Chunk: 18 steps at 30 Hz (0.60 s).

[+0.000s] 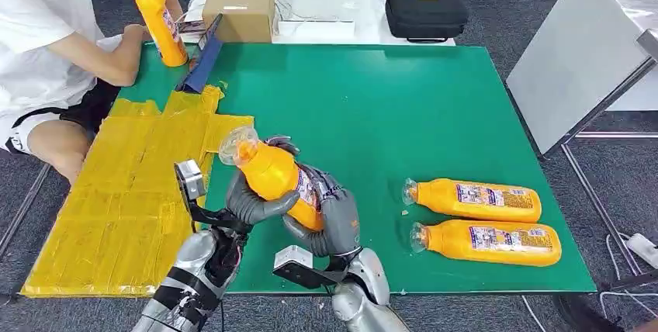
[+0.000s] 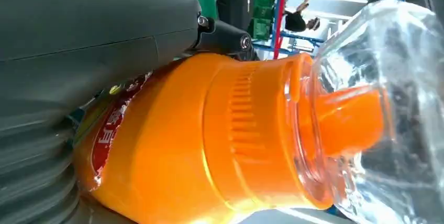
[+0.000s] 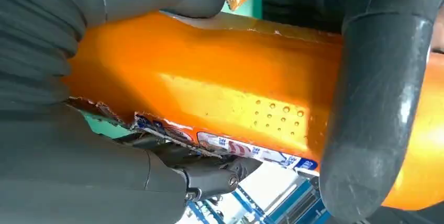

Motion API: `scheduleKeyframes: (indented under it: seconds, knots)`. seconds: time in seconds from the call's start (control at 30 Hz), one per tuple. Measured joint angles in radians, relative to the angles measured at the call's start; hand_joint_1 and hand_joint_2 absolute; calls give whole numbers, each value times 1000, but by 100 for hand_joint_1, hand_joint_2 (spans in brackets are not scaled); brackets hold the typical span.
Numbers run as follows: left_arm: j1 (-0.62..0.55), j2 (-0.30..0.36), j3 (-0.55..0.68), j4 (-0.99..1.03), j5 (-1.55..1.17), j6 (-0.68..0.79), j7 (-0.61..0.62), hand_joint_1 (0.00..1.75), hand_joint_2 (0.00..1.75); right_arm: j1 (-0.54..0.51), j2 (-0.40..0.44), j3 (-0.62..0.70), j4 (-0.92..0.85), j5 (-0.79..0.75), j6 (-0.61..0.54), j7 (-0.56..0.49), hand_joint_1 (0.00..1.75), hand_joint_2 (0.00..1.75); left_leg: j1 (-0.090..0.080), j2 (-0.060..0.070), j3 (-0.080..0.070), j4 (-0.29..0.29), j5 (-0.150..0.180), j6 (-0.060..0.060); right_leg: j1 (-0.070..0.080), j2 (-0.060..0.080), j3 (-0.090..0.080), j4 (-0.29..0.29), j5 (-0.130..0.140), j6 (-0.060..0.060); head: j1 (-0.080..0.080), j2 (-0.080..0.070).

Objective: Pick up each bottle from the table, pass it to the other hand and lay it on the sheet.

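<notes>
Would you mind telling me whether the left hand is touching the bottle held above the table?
Touching. In the head view the left hand wraps under the bottle, and the left wrist view shows its grey thumb pressed along the orange body.

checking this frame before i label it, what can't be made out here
- Held bottle: its base, head view, is covered by the right hand.
- Same bottle's label, left wrist view: mostly hidden under the left hand.
- Lying bottles, head view: label print too small to read.
- Person, head view: cut off by the picture's top and left edges.
- Which hand bears the bottle: cannot tell.
</notes>
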Motion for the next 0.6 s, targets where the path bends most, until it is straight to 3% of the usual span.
scheduleKeyframes:
  seconds: [0.43, 0.47, 0.5, 0.53, 0.6]
  knots:
    - [-1, -6, -2, 1, -14, 11, -10, 175, 175, 0, 0, 3, 4, -3, -10, -2, 175, 175, 0, 0, 0, 0, 0, 0, 0, 0, -1, 0, 0, 0, 0, 0]
    - [-1, -6, -2, 1, -14, 13, -11, 175, 175, 0, 0, 3, 4, -3, -12, -2, 157, 175, 0, 0, 0, 0, 0, 0, 0, 0, -1, 0, 0, 0, 0, 0]
    - [-1, -6, -2, 0, -15, 16, -11, 175, 175, 0, 0, 3, 4, -4, -13, -2, 30, 175, 0, 0, 0, 0, 0, 0, 0, 0, -1, 0, 0, 0, 0, 0]
    - [-1, -6, -2, 0, -15, 18, -11, 175, 175, 0, 0, 3, 4, -6, -15, -2, 0, 175, 0, 0, 0, 0, 0, 0, 0, 0, -1, 0, 0, 0, 0, 0]
    - [-2, -7, -3, -1, -26, 30, -14, 175, 175, 1, 0, 3, 4, -12, -18, -6, 0, 175, 0, 0, 0, 0, 0, 0, 0, 0, -1, 0, 0, 0, 0, 0]
